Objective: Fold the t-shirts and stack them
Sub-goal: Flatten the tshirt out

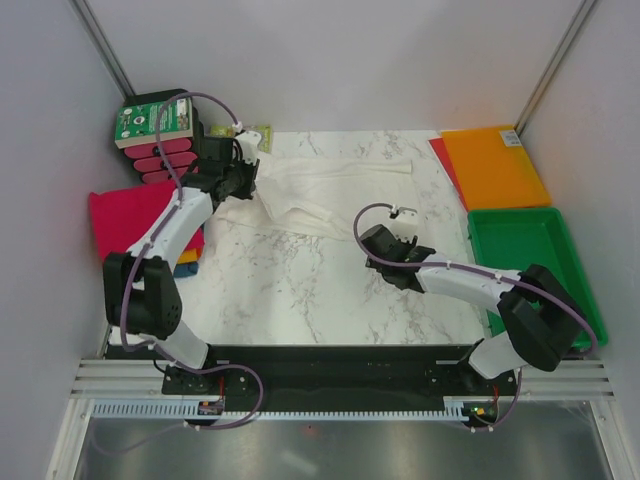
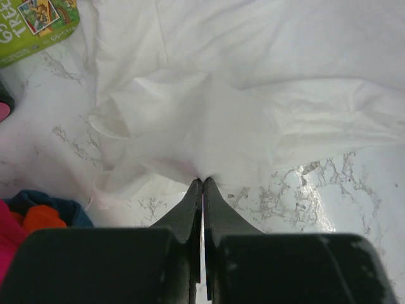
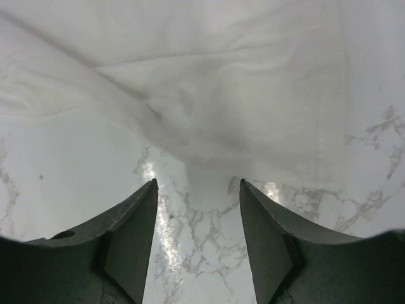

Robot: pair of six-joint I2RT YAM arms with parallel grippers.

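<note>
We see the left pincer (image 2: pixel 202 183) squeezed tight on a bunched edge of the white t-shirt (image 2: pixel 253 95). The right pincer (image 3: pixel 197 190) stands apart, and the cloth's near edge lies just at its tips, not gripped. The white t-shirt lies wrinkly at the back of the counter (image 1: pixel 300 290). The pile (image 1: pixel 125 215) sits at the left. The left arm (image 1: pixel 175 225) covers part of it, and only bits of orange and blue peek out under the pink.

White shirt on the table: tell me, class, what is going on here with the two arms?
The left hand is shut on a pinch of the wrinkled white t-shirt. The right hand is open at the shirt's near edge, not gripping it. A pile of folded shirts lies at the left of the table.
</note>
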